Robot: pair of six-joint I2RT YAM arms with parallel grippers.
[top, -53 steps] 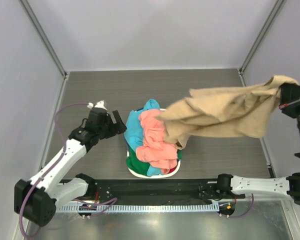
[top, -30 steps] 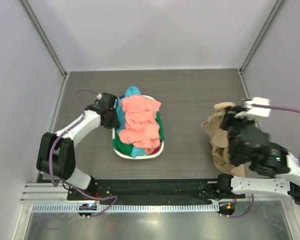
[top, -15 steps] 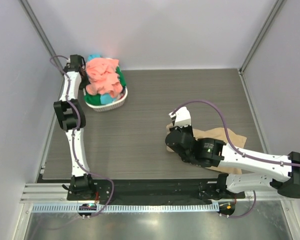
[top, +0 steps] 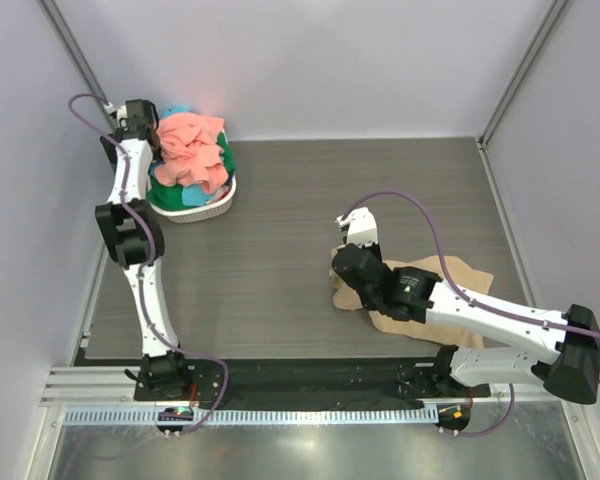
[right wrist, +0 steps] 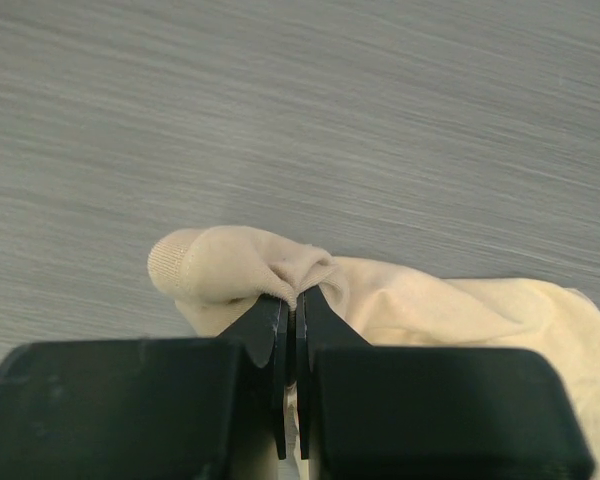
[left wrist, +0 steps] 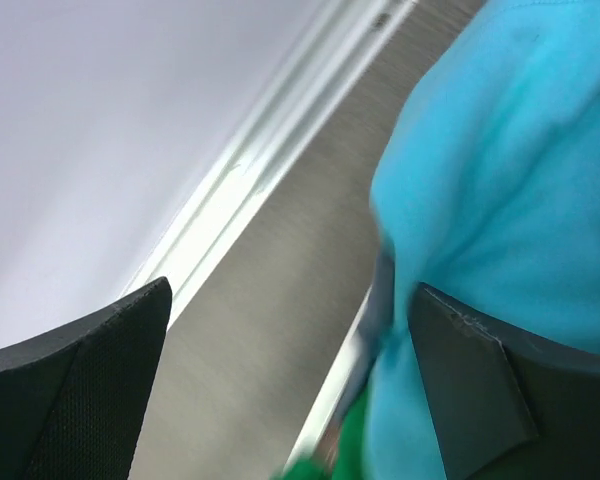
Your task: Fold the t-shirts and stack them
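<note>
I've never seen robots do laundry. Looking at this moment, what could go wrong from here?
1. The right hand pinches only a small fold at the edge of the tan shirt. A pull could slip the fold free, or drag the cloth into a tighter bunch.
2. The left hand is open at the rim of the basket in the far left corner. A nudge might tip the basket, and the pink shirt heaped above the rim could spill.
</note>
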